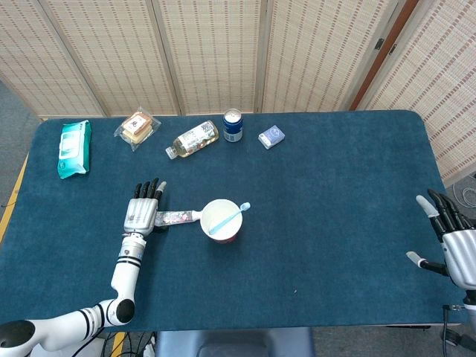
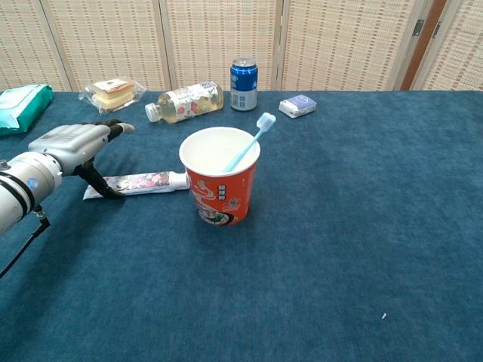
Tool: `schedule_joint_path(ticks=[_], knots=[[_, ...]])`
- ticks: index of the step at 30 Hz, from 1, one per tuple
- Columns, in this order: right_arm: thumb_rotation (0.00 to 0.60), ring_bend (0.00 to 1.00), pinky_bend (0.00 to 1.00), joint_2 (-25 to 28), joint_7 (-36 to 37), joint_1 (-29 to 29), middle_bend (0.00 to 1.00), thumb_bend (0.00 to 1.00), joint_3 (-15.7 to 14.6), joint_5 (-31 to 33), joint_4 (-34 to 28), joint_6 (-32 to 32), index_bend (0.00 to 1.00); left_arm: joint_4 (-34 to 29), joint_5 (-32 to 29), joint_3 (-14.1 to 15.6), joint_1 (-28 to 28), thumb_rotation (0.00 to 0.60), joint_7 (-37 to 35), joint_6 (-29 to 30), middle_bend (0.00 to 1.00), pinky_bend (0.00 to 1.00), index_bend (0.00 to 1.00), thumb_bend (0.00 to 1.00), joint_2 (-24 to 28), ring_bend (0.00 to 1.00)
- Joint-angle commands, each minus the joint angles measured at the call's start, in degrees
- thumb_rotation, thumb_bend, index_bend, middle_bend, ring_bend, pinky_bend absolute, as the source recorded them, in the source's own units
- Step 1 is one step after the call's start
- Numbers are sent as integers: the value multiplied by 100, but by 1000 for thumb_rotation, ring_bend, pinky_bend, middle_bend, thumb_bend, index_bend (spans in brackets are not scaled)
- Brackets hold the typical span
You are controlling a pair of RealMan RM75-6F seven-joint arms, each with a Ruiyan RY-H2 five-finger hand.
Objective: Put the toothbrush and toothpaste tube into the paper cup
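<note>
Left robot hand (image 2: 72, 143), fingers spread and holding nothing, rests at the toothpaste tube's (image 2: 139, 182) tail; beyond, the toothbrush (image 2: 247, 141) stands inside the paper cup (image 2: 220, 181).

Table (image 2: 362, 226): deep teal-blue felt-like cloth, uniform. Paper cup (image 2: 219, 192): orange-red wall with printed graphics, white interior and rim. Toothbrush (image 2: 249, 142) in cup: pale blue. Toothpaste tube (image 2: 139, 182) left of cup: white with pink floral print, white cap. Left hand (image 2: 74, 145): silver-grey back, black fingers with pale tips. Right hand (image 1: 452, 236), far right of cup: same scheme. Behind cup: can (image 2: 243, 74) blue with white; bottle (image 2: 185, 101) yellowish, patterned label; wipes pack (image 1: 74, 148) teal-green.
</note>
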Motion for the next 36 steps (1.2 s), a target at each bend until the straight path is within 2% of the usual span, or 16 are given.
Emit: schedule_joint_path(ticks=[1,11,22,29,36], knots=[[600,0,287,8,0,-5,0,0,3,-1,-3,12,0,-89,54,34,27,600,-21,3,0,0,0,0,51,0],[600,0,287,105,-17,-21,0,0,29,4,-105,60,0,-1107,209,181,141,600,116,7,0,0,0,0,674,0],[600,0,287,438,-135,129,0,0,141,84,-440,-145,0,-2153,-524,146,-72,600,663,-436,0,0,0,0,1478,0],[600,0,287,704,-309,124,0,0,233,94,-680,-40,0,-2356,-1232,229,-420,600,1222,-695,0,0,17,0,1777,0],[600,0,287,762,-295,148,0,0,310,238,-692,-70,0,-2046,-1787,295,-752,600,1355,-941,0,0,63,0,1713,0]])
